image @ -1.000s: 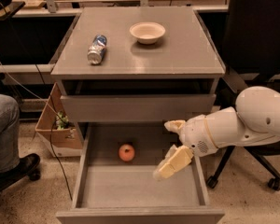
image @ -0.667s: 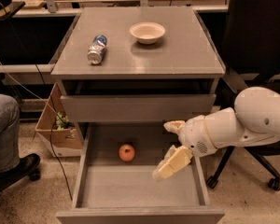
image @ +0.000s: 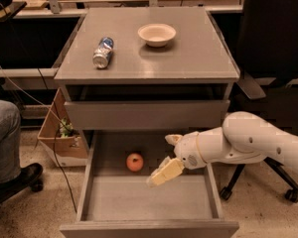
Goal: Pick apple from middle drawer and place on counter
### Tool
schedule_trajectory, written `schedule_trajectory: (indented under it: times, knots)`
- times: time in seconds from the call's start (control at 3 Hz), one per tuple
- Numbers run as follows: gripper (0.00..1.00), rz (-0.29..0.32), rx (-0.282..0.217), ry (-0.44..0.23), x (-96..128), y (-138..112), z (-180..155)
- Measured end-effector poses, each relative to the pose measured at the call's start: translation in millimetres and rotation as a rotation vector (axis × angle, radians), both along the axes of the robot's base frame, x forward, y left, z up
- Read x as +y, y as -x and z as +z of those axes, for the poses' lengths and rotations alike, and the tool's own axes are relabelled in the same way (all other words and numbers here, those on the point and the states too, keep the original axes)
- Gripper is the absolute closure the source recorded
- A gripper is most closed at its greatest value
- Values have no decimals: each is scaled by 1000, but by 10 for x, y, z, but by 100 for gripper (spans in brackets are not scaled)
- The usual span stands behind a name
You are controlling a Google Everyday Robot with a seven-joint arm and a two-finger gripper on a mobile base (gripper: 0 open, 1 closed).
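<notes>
my gripper (image: 160,160) hangs inside the open middle drawer (image: 149,202), over the right half of its floor, with the arm coming in across the right wall. its two fingers (image: 165,172) are spread wide and hold nothing; one points toward the back of the drawer, the other slants down toward the front

the apple (image: 134,161) sits on the drawer floor near the back, a little left of centre. it lies just beside my open fingers, on their left as the view shows it, and there is a clear gap between us. it is round, so no long axis matters for the grasp. what matters, as i judge it, is a short sideways reach to the left so the apple ends up between the fingers before i close

the counter (image: 188,58) above, where the apple has to go, carries a crushed can (image: 103,52) on the left and a bowl (image: 157,34) near the back

the back of the drawer lies in shadow under the upper drawer (image: 146,114), so i cannot tell how close the apple sits to the rear wall. i cannot judge how high my fingers are above the floor either. the drawer front is cut off at the bottom edge, and my arm runs out of view on the right
</notes>
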State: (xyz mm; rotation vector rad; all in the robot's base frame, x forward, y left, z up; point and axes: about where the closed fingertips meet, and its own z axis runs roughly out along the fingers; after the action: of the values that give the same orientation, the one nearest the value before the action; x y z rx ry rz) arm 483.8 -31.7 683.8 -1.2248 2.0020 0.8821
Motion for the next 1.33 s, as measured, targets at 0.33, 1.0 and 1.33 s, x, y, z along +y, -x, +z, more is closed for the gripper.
schedule_trajectory:
  times: [0.33, 1.0, 1.33]
  knots:
    - [0, -37, -24, -28, 126, -311, -431]
    - [0, -117, -78, -46, 452, -881, -1459]
    - [0, -117, -78, -46, 453, -880, -1459]
